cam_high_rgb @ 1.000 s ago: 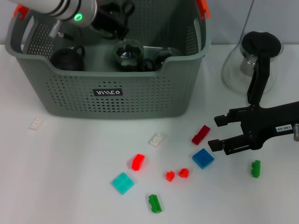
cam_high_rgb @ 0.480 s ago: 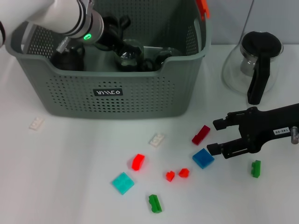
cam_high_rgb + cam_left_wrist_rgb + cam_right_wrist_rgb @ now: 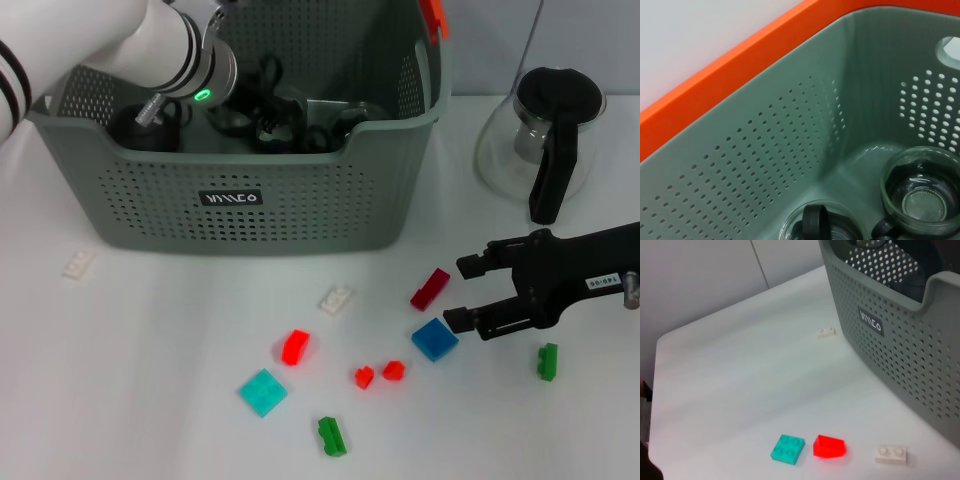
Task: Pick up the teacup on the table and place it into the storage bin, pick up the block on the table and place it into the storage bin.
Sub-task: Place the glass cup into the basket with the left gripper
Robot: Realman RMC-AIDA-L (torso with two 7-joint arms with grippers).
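Observation:
The grey-green storage bin stands at the back left of the white table. My left arm reaches down into it, and the left gripper is low among the glass teacups there. The left wrist view shows the bin's inner wall and two glass teacups on its floor. My right gripper hovers open just right of a dark red block and a blue block. Its hold is empty.
Loose blocks lie in front of the bin: white, red, two small red, teal, green, green, white. A glass pitcher with black lid stands at the back right.
My left arm has swung right and down, deeper into the bin, and now covers the glass cup seen under it earlier. The right gripper has sunk slightly toward the blocks.

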